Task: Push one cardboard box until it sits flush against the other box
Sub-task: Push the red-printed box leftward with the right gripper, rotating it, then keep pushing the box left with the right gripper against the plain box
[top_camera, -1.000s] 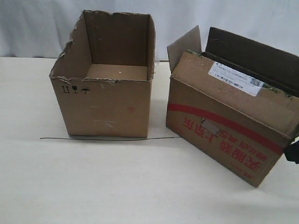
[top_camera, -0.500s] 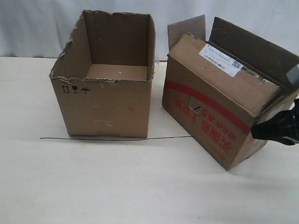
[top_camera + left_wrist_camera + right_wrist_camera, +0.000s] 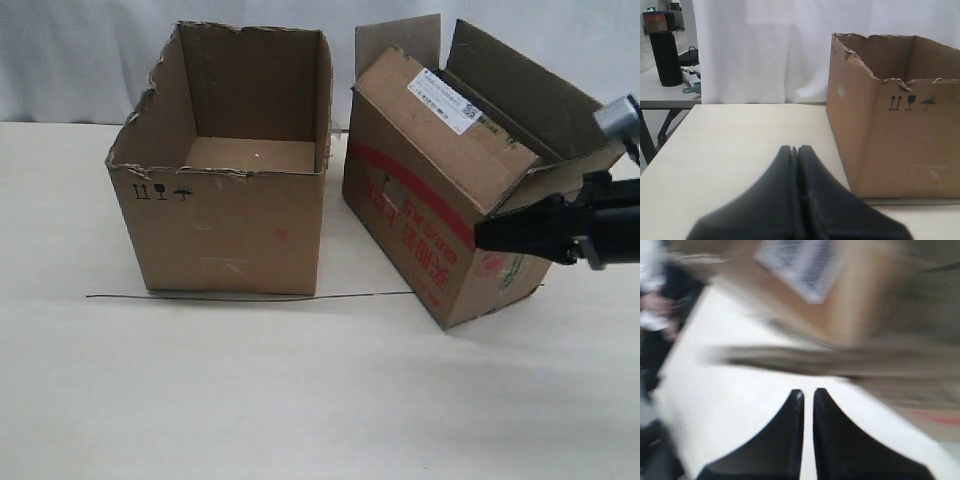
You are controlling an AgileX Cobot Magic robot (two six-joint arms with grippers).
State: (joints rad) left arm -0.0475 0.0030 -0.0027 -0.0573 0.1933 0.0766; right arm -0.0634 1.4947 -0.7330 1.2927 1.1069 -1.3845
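Cardboard box [image 3: 430, 215] on the right of the table [image 3: 300, 400], skewed rather than square: far-left corner just beside the right wall of the other box [image 3: 225, 225], contact there too close to call, near end angled off to the right, leaving a wedge of bare table that widens toward the near side. Not yet flush, then. Flaps standing open on the far side, white label [image 3: 445, 100] on top, red stripe [image 3: 400, 175] along the long face. Right gripper [image 3: 480, 235] set against the box's right end, fingers drawn almost together with only a sliver between and nothing held, probably to serve as one blunt pusher instead of two thin prongs. Right wrist view too blurred to add more. Left gripper [image 3: 796, 149] off to the left, apart from the other box, fingers pressed together on nothing, seemingly out of the way. Wider carton standing square, likely meant as the fixed stop. Judged next: push leftward closer to the near corner, swinging that end in.
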